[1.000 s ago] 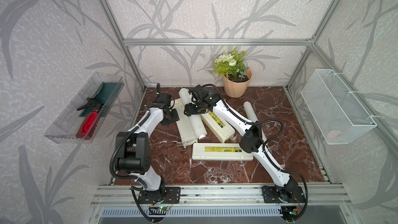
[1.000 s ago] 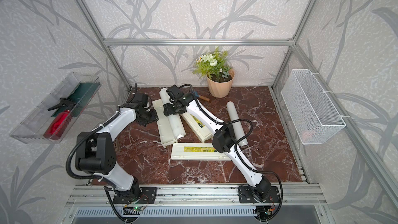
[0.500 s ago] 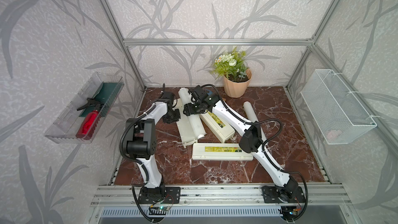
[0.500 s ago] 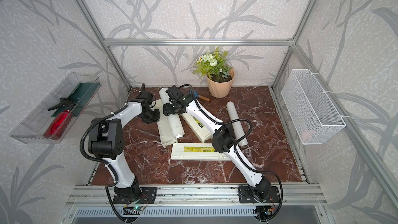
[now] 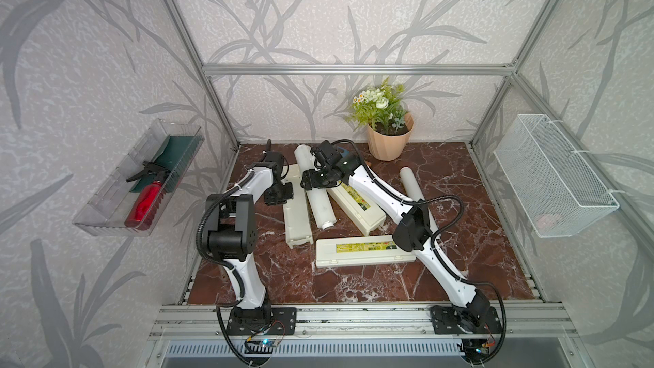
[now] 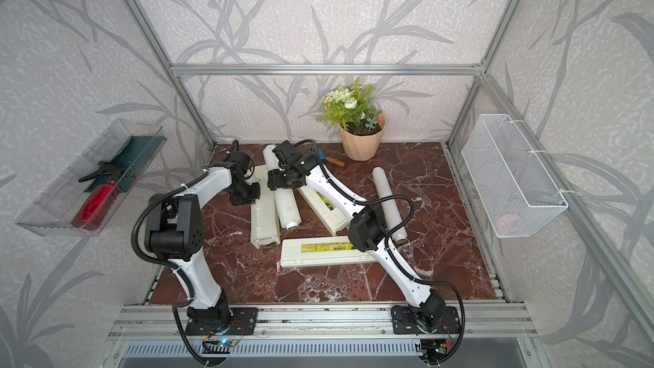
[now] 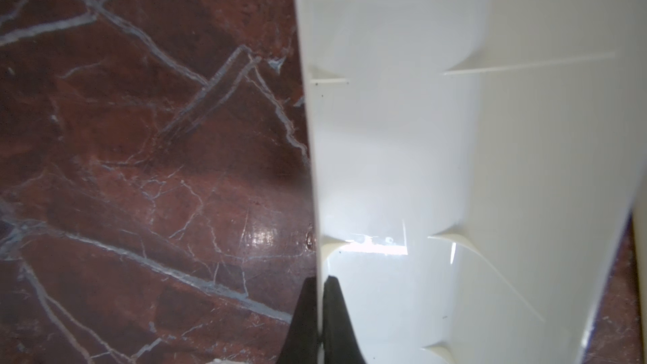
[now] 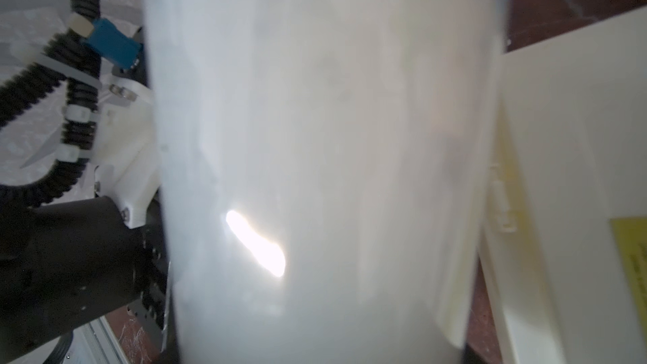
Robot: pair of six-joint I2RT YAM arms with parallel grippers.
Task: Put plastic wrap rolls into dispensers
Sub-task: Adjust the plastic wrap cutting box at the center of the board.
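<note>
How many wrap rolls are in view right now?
2. One roll is in the right gripper, over the open dispenser; the other roll lies farther right, partly behind the right arm.

1 plastic wrap roll (image 5: 319,203), glossy white with a narrower tube end, lies slanted between a ribbed cream tray (image 5: 295,214) and a labelled lid (image 5: 357,208) (whether these 2 join is unclear). The 2nd roll (image 5: 410,182) lies well apart. The closed dispenser (image 5: 364,252) lies flat in front, yellow-green label up.
</note>
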